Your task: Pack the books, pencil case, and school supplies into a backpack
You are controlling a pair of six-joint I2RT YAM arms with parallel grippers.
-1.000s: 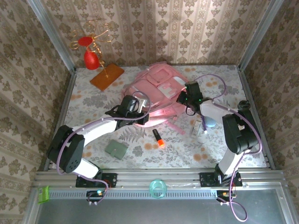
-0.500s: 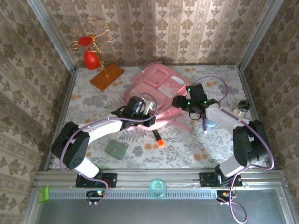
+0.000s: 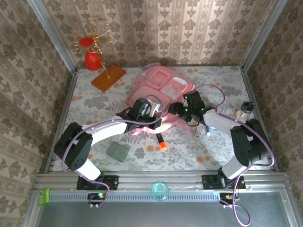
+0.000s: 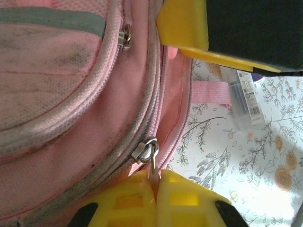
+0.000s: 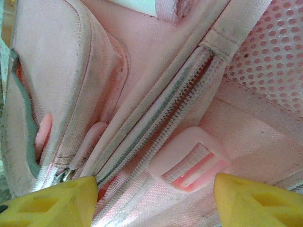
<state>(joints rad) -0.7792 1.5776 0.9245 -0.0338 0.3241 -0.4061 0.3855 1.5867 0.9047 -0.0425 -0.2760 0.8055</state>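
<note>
Evidently the left hand was clenched on the zipper pull of the pink backpack, presumably to draw its main compartment open for packing. The right hand, spread wide and grasping nothing, hovered over the zipper track, probably placed to steady the fabric. The backpack lay at mid-table, and the orange-and-black marker rested near it, not yet packed.

The soft pink backpack lies flat with its zipped front pockets facing up, the orange-and-black marker just off its near edge and the clear-whitish stick beside its strap.
</note>
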